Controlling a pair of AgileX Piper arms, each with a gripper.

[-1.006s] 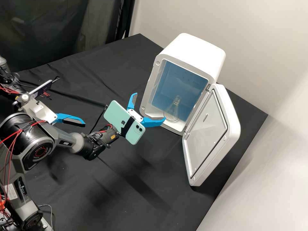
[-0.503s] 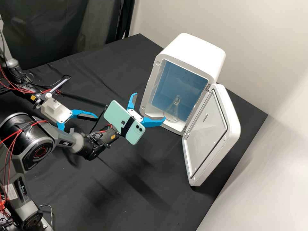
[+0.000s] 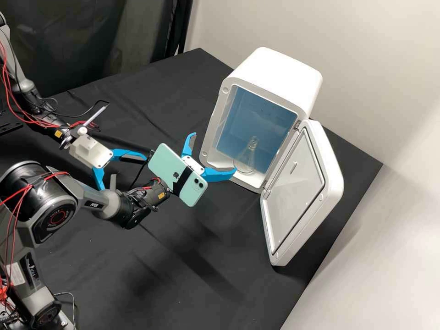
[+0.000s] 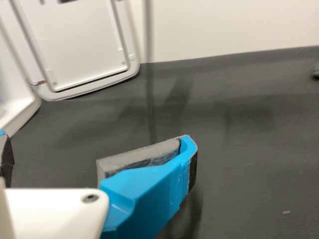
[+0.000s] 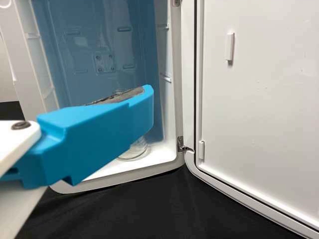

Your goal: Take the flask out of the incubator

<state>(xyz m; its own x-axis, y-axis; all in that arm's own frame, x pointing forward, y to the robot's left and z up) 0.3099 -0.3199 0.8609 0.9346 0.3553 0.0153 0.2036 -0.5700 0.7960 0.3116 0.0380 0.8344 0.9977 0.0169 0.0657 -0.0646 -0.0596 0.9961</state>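
Right pincer (image 3: 208, 158) waits at the open incubator (image 3: 275, 73), flask (image 3: 247, 158) inside.
From here the right pincer's fingers are spread wide just outside the opening. The left pincer (image 3: 114, 167), also apart, sits farther back over the desk (image 3: 183, 275). The flask stands upright on the chamber floor near the hinge side, neck up, long axis vertical. I'd go in level, straddle the neck just above the bulb, close gently, and keep off the door (image 3: 298, 192).

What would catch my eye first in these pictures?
The white incubator stands on the black bench, door swung wide, blue inside. A clear glass flask stands on its floor, and the right gripper, bright blue fingers open, hovers at the opening.
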